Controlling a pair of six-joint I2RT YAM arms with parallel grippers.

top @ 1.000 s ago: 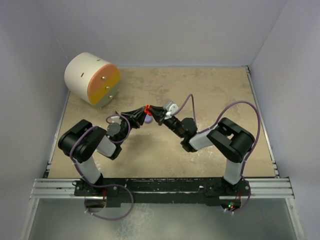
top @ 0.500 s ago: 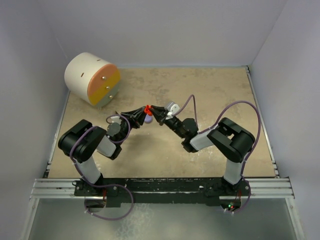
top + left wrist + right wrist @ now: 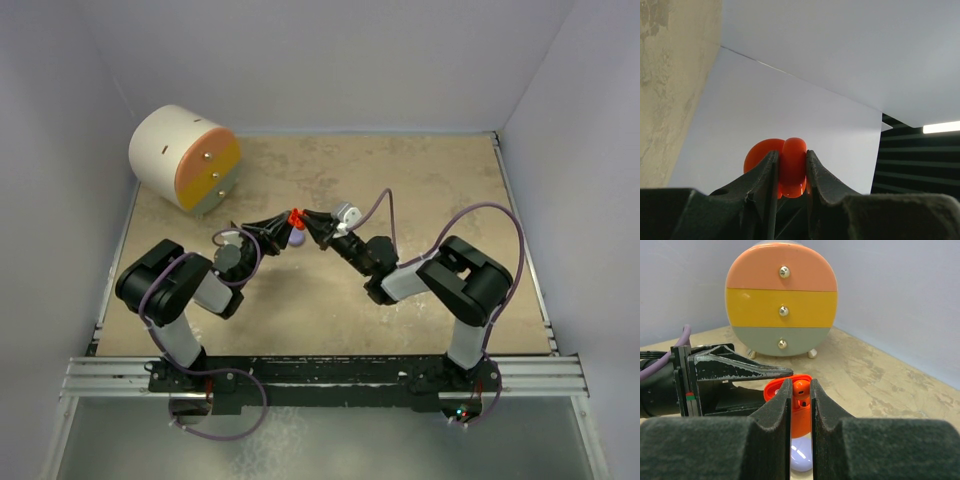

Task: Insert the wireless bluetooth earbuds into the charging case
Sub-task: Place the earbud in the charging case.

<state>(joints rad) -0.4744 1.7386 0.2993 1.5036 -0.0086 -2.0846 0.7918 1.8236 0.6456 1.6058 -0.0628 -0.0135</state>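
Observation:
My left gripper (image 3: pixel 791 156) is shut on the red charging case (image 3: pixel 792 170), held above the table with its lid open. In the right wrist view my right gripper (image 3: pixel 801 385) is shut on a red earbud (image 3: pixel 801 388), which sits at the mouth of the open red case (image 3: pixel 801 422). One left finger (image 3: pixel 740 371) reaches in from the left there. From above, the two grippers meet tip to tip at the red case (image 3: pixel 294 215). A lavender case (image 3: pixel 801 460) lies on the table right below them, also seen from above (image 3: pixel 297 238). No other earbuds are in view.
A round white drawer unit (image 3: pixel 185 157) with orange, yellow and grey-green fronts (image 3: pixel 781 300) stands at the back left. White walls enclose the tan table (image 3: pixel 420 190) on three sides. Purple cables loop along both arms.
The right wrist has crept slightly to the right and toward the back, and the red case has stayed in place. Both grips are unchanged.

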